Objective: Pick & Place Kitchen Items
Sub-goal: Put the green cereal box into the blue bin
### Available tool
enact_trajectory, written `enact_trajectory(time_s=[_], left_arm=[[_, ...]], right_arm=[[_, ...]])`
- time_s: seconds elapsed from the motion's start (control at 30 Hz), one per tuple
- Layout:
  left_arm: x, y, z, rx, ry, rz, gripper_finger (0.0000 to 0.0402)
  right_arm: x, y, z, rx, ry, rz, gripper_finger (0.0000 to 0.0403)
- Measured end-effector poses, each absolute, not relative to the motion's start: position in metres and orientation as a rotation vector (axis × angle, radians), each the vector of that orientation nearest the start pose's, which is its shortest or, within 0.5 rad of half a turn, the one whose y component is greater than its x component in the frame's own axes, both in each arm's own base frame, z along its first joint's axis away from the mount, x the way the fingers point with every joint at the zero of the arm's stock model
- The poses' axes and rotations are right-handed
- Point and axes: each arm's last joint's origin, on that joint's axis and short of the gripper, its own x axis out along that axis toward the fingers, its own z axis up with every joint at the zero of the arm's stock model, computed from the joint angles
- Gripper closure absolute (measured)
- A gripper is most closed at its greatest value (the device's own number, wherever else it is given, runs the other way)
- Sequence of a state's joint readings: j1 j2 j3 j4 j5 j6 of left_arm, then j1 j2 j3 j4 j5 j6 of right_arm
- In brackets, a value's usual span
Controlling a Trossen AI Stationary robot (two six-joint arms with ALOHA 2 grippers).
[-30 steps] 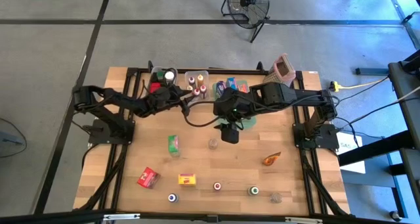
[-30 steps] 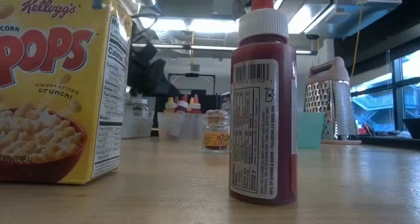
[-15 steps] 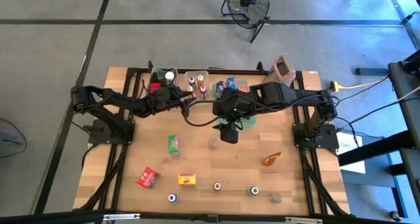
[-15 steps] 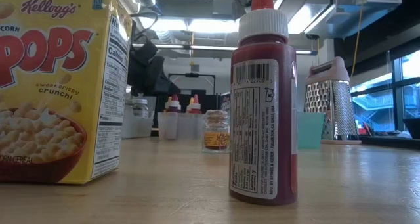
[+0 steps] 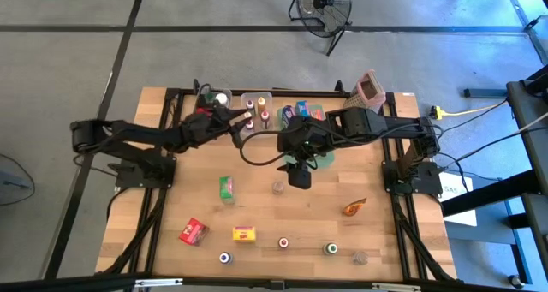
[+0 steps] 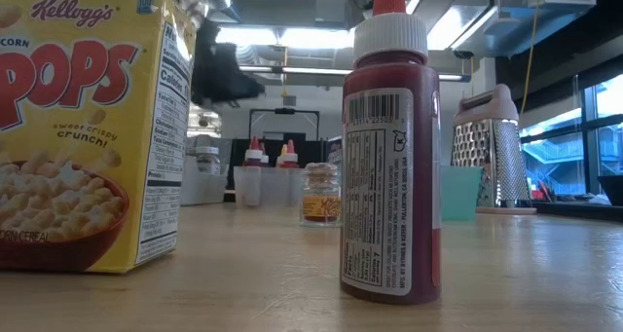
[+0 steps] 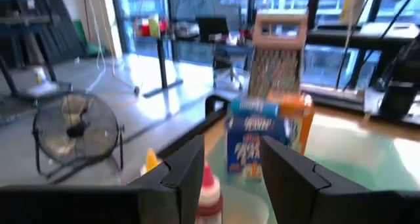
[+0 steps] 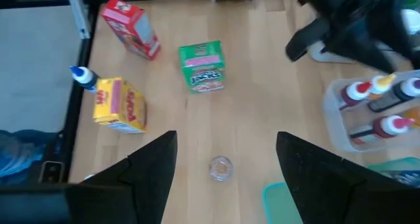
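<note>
Kitchen items lie scattered on the counter (image 5: 377, 241); the small clear jar (image 5: 277, 187) stands upright in the open middle, just in front of the right end effector (image 5: 300, 175), which hovers over it with its fingers spread and nothing between them; the right wrist view shows the jar centred between those fingers, so a straight descent looks right; the left end effector (image 5: 233, 128), part-spread and empty, hangs over the bottle bin (image 5: 256, 98) at the back, farther from the jar.

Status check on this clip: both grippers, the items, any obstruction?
Left gripper open, empty, above clear bin of red-capped squeeze bottles. Right gripper open, empty, over small clear glass jar. Nothing in between.
</note>
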State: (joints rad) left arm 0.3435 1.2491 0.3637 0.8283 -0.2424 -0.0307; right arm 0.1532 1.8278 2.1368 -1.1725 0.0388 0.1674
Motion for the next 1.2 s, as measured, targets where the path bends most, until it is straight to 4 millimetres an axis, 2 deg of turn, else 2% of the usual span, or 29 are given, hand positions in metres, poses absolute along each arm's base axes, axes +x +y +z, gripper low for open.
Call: enact_trajectory(time_s=[0.33, 0.57, 0.7, 0.87, 1.0, 1.2], left_arm=[[0.186, 0.050, 0.252, 0.060, -0.152, 0.354, 0.0258], [0.157, 0.031, 0.282, -0.202, -0.350, 0.068, 0.0258], [0.144, 0.023, 0.291, -0.182, -0.393, -0.113, 0.0258], [0.135, 0.020, 0.296, -0.279, -0.390, -0.234, 0.0253], [0.130, 0.019, 0.298, -0.379, -0.354, -0.383, 0.0234], [0.122, 0.014, 0.306, -0.326, -0.365, -0.589, 0.0195]], right_arm=[[0.363, 0.057, 0.419, 0.118, 0.837, 0.090, 0.0139], [0.366, 0.061, 0.423, 0.139, 0.793, 0.104, 0.0139], [0.370, 0.068, 0.428, 0.153, 0.722, 0.125, 0.0139], [0.374, 0.078, 0.435, 0.212, 0.630, 0.135, 0.0139], [0.377, 0.090, 0.440, 0.236, 0.560, 0.145, 0.0139], [0.387, 0.104, 0.441, 0.251, 0.465, 0.125, 0.0139]])
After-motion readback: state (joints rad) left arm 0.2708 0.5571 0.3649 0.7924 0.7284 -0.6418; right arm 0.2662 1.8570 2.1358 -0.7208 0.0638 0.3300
